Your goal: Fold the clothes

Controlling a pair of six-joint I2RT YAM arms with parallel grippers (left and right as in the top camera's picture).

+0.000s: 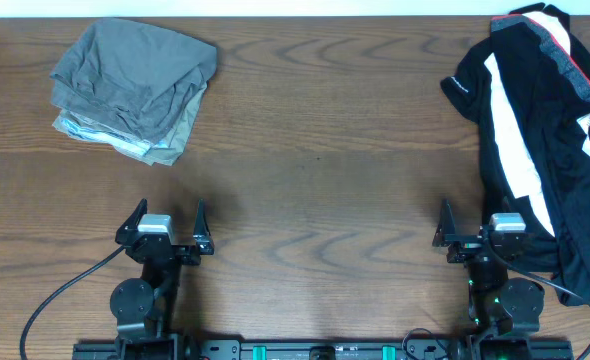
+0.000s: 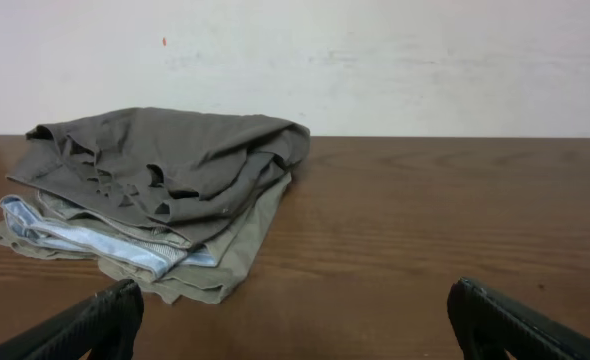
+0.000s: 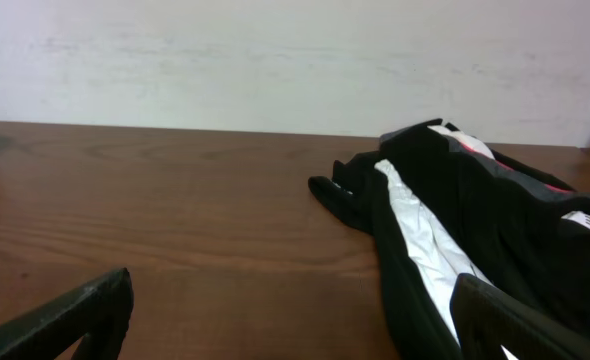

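Dark brown wood grain runs across the counter (image 1: 325, 150), with a plain white wall (image 2: 425, 60) behind its far edge. At the far left corner sits a folded stack: grey shorts (image 1: 135, 65) on top, khaki shorts (image 2: 245, 250) at the bottom, and a strip of pale blue cloth (image 2: 75, 235) showing between them at the near side. Along the right edge, from the far right corner down toward the near edge, a black top (image 1: 535, 110) lies crumpled and unfolded, its white stripe (image 1: 515, 150) and red stripe (image 1: 575, 65) showing. Both arms rest at the near edge. The left gripper (image 1: 167, 215) is spread wide and holds nothing, well apart from the stack. The right gripper (image 3: 293, 290) is also spread and empty, its outer finger (image 3: 515, 320) well above the black top.
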